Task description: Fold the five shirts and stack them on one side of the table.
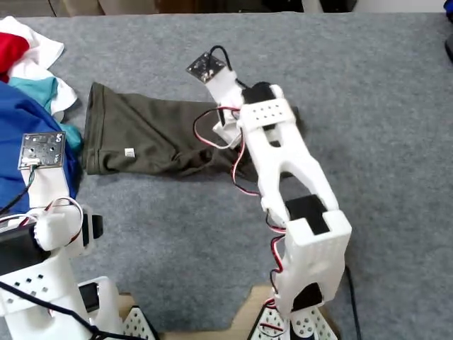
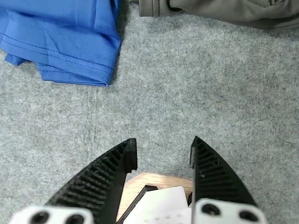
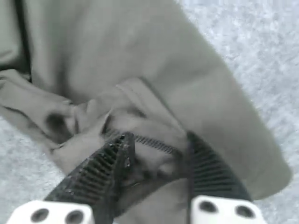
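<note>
Right gripper [image 3: 156, 144] fingers, parted, straddle a bunched olive shirt [image 3: 140, 56] fold, ready to pinch for folding. Left gripper [image 2: 163, 156] waits over the counter [image 2: 187, 84], fingers apart.

Both arms are white plastic and blocky. The right arm [image 1: 287, 166] has red, white and black wires [image 1: 241, 185] looping behind its jaws; the left arm [image 1: 49, 234] has black wires [image 1: 28, 183]. A small square silver board [image 1: 42, 150] sits behind each set of jaws. The left gripper [image 2: 163, 151] and right gripper [image 3: 156, 140] have black ridged pointed fingers [image 2: 112, 168] on white blocks [image 2: 51, 217] with round holes.
</note>
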Controlling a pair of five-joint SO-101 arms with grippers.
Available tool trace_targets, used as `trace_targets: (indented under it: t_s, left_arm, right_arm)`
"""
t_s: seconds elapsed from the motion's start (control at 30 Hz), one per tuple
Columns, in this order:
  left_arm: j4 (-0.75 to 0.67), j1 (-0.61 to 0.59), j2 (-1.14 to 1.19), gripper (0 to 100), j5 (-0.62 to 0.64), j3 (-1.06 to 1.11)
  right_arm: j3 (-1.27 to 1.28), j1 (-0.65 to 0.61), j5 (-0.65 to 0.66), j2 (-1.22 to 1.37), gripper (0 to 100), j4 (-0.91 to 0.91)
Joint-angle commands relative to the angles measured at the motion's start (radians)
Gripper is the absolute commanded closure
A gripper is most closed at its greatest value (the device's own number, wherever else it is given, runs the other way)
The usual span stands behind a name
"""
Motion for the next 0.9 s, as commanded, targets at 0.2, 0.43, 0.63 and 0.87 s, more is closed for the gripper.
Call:
trace_targets:
  t_s: [0.2, 0.43, 0.63, 0.87]
  left_arm:
    - [0.008, 0.003, -0.001, 80, -0.009, 0.002]
    - [0.008, 0.003, 0.002, 80, -0.002, -0.008]
    - [0.008, 0.009, 0.002, 80, 0.000, -0.023]
    - [-0.121, 0.011, 0.002, 80, 0.106, -0.080]
  right_arm:
    - [-0.291, 0.042, 0.031, -0.008, 72.0, 0.218]
    - [-0.513, 0.111, 0.031, -0.008, 75.8, 0.612]
    - [-0.398, 0.214, 0.031, -0.021, 98.7, 0.661]
    - [-0.081, 0.194, 0.025, -0.024, 99.3, 0.535]
